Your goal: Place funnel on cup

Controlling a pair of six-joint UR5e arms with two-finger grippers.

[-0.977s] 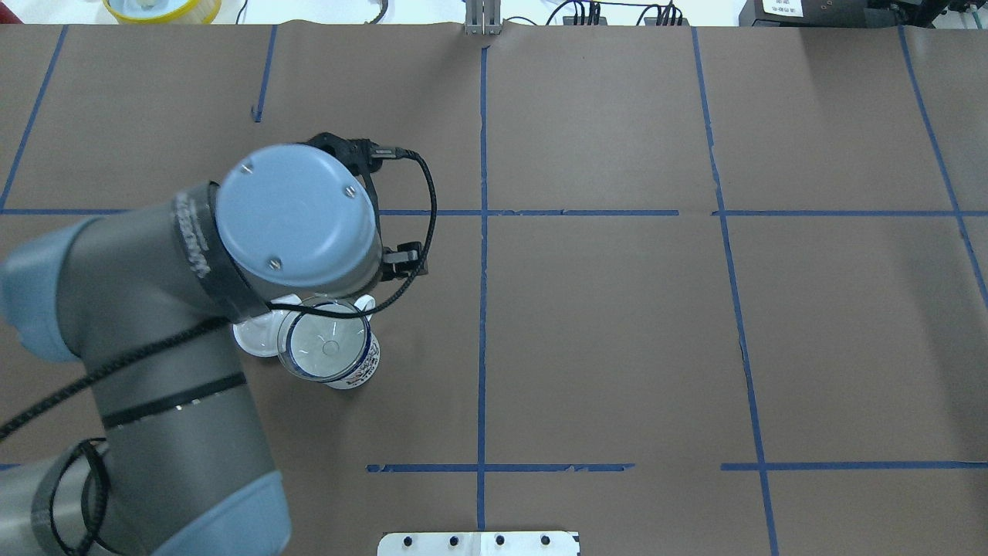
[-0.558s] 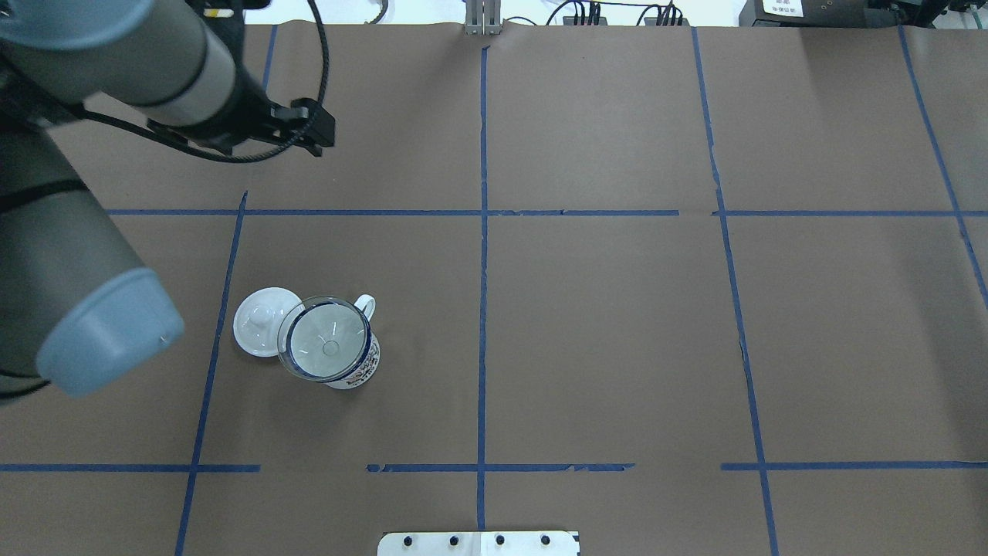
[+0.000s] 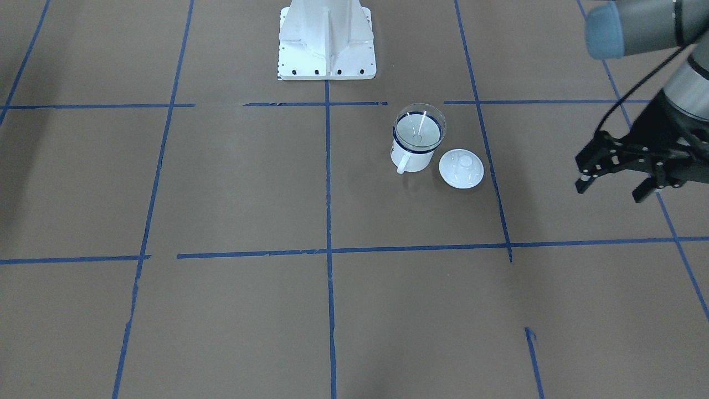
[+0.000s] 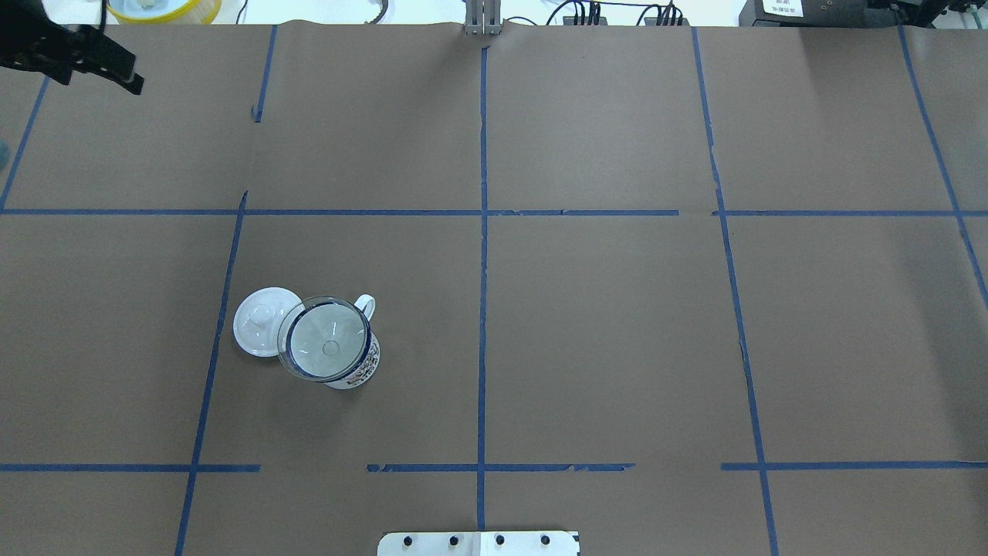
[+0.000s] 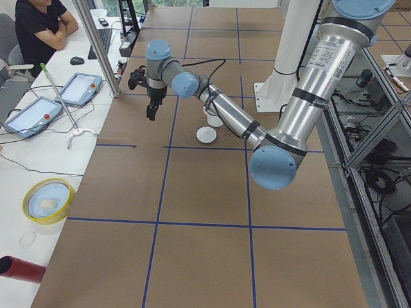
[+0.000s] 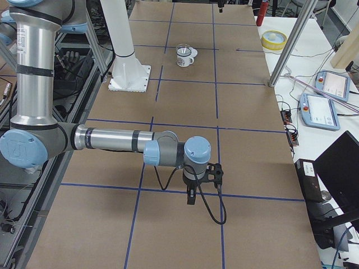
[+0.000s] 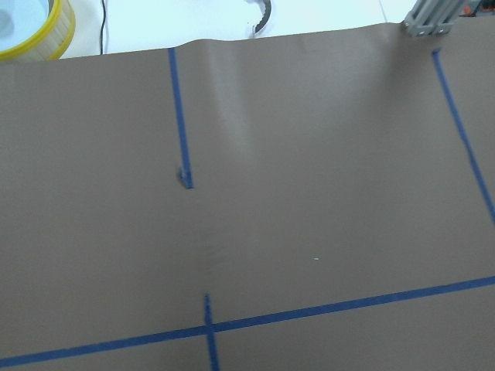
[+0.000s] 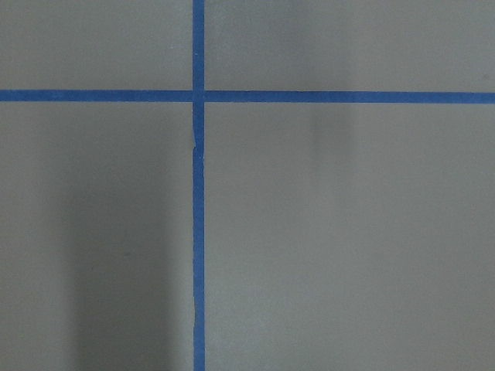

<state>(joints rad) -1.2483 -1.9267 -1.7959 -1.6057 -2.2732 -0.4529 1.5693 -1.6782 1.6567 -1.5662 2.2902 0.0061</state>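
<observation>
The clear funnel [image 4: 324,340] sits mouth-up in the white mug [image 4: 356,372] with the dark blue rim, left of the table's middle. Both also show in the front view, the funnel [image 3: 419,130] on the mug [image 3: 412,158]. My left gripper [image 3: 609,191] is open and empty, in the air far from the mug near the far left corner [image 4: 96,66]. My right gripper [image 6: 190,196] shows only in the right side view, low over the table's right end; I cannot tell if it is open or shut.
A round white knobbed lid [image 4: 262,320] lies just left of the mug. A yellow-rimmed bowl [image 4: 162,8] stands beyond the far left edge. The robot's base plate [image 3: 327,55] is at the near edge. An operator [image 5: 38,25] sits beside the table.
My left arm has pulled away from above the mug to the far left corner. The funnel stays on the mug, and the lid has not moved.
</observation>
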